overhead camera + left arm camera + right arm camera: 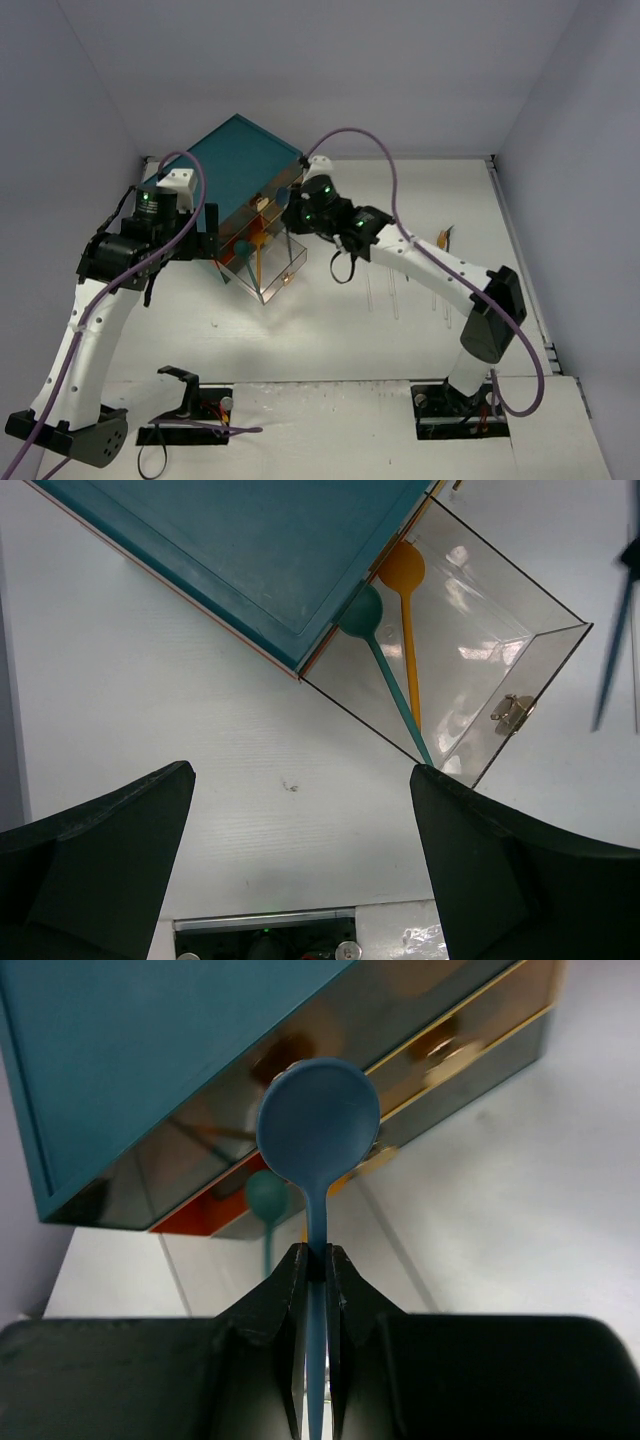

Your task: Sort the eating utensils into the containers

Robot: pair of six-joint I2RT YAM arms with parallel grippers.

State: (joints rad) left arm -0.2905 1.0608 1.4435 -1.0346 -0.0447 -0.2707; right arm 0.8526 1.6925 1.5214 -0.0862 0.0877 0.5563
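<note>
Blue spoon (318, 1140): handle pinched in the right jaws, long axis in line with them, bowl foremost, close before the teal chest (240, 160) at the counter's (400, 340) far-left corner.
Open clear drawer (540, 695): below the bowl, toward the near edge; holds a teal spoon (385, 670) and an orange spoon (405, 610).
Left jaws: wide, empty, beside the chest.
Likely obstruction: the chest front.

Place: I work in a robot lab cell.
Walls (300, 60): plain grey, boxing me in.
Table (330, 340): white board.
Cable (350, 130): purple, loose.
</note>
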